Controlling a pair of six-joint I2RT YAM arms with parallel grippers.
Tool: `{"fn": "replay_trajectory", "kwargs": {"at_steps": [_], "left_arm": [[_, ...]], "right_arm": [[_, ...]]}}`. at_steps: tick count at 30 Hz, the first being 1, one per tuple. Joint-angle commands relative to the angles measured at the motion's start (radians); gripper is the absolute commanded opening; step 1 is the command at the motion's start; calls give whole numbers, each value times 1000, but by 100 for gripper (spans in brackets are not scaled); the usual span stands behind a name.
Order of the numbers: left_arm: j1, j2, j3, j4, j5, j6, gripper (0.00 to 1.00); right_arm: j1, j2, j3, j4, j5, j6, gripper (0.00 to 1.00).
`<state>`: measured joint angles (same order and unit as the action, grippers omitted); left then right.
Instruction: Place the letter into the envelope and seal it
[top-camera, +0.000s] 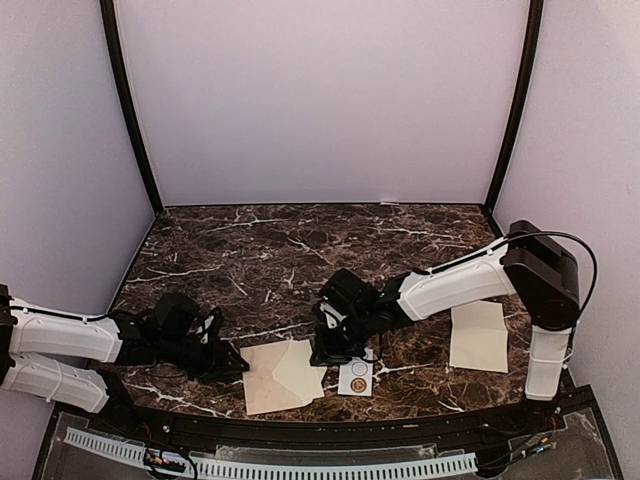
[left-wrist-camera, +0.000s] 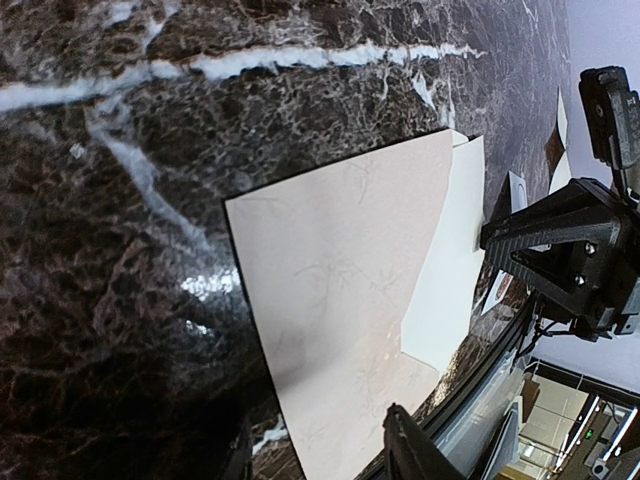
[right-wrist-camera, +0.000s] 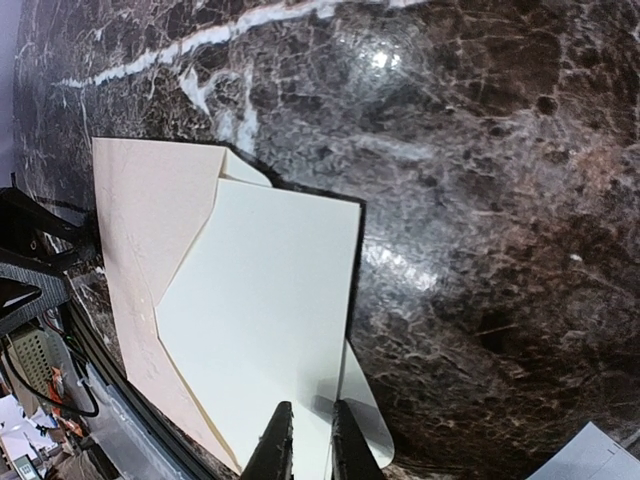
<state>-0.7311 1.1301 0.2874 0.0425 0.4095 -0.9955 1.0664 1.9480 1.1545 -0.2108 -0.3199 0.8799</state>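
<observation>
Found no readable text, brand or number; made out only printed circles on the small white card (top-camera: 356, 378) at the near edge.

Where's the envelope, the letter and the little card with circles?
envelope (top-camera: 262, 385): top view, on its tan body.
letter (top-camera: 478, 336): top view, middle of the white sheet sticking out of the envelope.
card (top-camera: 356, 381): top view, on its printed face.

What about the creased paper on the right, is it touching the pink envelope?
No, that paper lies off to the right, clearly apart from the envelope.
</observation>
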Motion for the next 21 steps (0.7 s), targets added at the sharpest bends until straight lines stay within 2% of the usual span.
{"fn": "replay_trajectory", "kwargs": {"at_steps": [1,10,21], "left_arm": [[2,-5,-16,-46,1,6,44],[2,7,-25,-2,13,-5,43],[-19,53,-65,85,28,-40,38]], "right_arm": [[-2,-41,-18,-24,27,8,13],[5,-41,-22,-21,19,16,17],[20,-1,-16,31,-23,36,8]]}}
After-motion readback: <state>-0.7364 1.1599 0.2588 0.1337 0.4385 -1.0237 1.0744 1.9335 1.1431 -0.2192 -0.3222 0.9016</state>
